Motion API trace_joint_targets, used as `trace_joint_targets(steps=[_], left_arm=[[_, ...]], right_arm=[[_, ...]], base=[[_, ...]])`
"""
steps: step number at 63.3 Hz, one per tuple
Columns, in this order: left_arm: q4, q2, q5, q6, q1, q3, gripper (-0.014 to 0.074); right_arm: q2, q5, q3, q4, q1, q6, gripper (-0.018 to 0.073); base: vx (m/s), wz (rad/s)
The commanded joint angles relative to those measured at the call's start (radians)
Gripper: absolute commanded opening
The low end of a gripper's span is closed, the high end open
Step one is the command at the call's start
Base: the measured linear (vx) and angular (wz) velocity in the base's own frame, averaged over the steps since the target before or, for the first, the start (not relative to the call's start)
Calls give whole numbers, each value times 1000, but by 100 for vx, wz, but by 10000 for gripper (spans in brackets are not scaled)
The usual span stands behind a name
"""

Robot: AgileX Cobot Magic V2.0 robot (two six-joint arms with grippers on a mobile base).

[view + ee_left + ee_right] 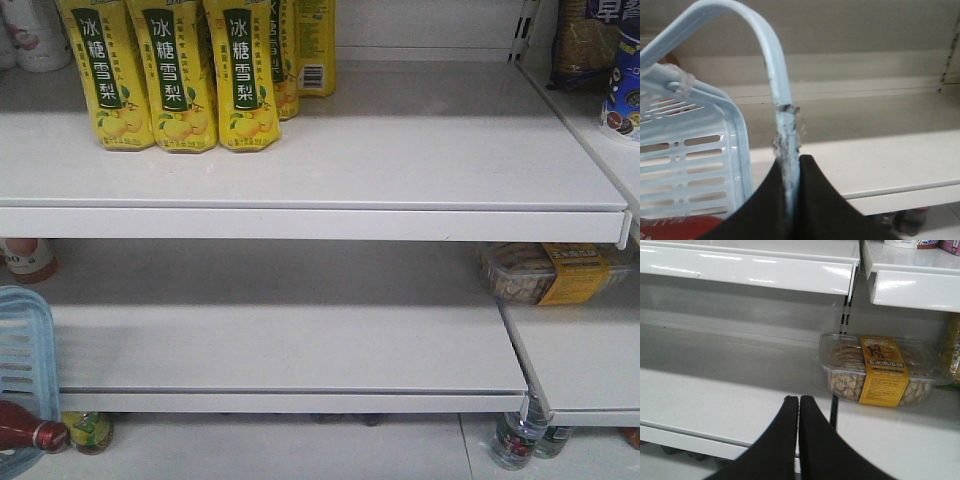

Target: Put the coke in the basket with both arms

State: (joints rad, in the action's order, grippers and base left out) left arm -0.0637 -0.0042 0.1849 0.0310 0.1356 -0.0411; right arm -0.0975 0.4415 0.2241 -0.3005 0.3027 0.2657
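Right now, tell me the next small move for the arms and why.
Probably keep the left pincer clamped on the basket handle and steady the basket. The coke already lies at the basket's lower edge in the front view, red cap outward, and red shows in the basket's bottom in the left wrist view. The right pincer is shut and empty facing the shelf, so it has nothing to release.
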Motion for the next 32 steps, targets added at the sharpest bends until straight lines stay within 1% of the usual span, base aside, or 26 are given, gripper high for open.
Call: trace_joint_targets(steps=[1,12,20,26,32], left_arm=[[44,-10,-161,-31,-27,7,-6],[43,-24,-121,-31,-88,7,-6],[44,-24,-113,-31,-124,7,-6],[45,-24,-115,-31,-137,5,-6],[46,-24,-121,-31,-137,1,-6]], right_arm=[[-14,-65,26,-17,-2,-1,-9],[-14,-65,26,-17,-2,-1,-9],[-14,-65,26,-17,-2,-1,-9],[-14,-65,26,-17,-2,-1,-9],[-14,-65,26,-17,-2,-1,-9]], base=[[0,0],[0,0],[0,0],[0,0],[0,0]])
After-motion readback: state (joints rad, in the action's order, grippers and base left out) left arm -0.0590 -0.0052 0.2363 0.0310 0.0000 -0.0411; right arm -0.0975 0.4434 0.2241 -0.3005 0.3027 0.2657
